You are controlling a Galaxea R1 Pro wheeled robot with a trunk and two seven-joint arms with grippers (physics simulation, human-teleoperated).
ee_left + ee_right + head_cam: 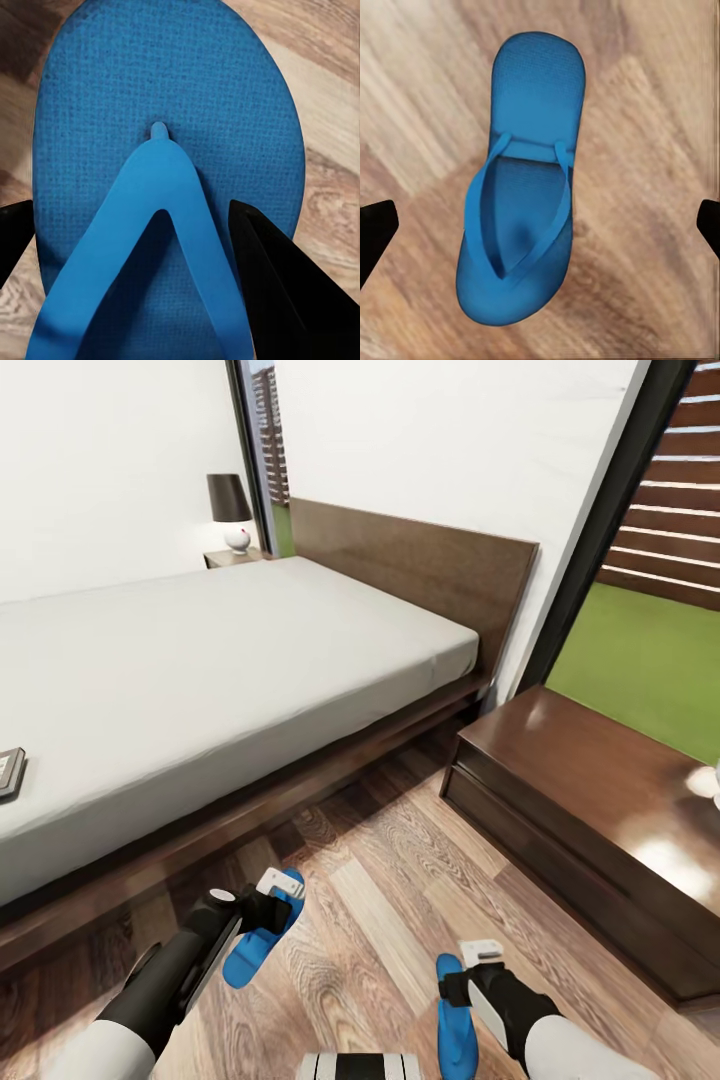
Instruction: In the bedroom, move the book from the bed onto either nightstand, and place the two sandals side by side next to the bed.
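Note:
Two bright blue sandals lie on the wood floor beside the bed (200, 660). My left gripper (280, 905) hangs close over the left sandal (250, 950). In the left wrist view the gripper (131, 204) is open, with its black fingers (277, 277) either side of the sandal's (165, 97) strap. My right gripper (462, 985) is open, higher above the right sandal (455, 1025), which shows whole in the right wrist view (521, 180). The book (10, 772) lies on the mattress at the left edge. A glossy nightstand (600, 790) stands by the headboard.
A second nightstand (232, 557) with a black-shaded lamp (230, 510) stands beyond the bed, by the far wall. A tall dark-framed window (610, 510) rises behind the near nightstand. Wood floor (380, 900) runs between bed frame and nightstand.

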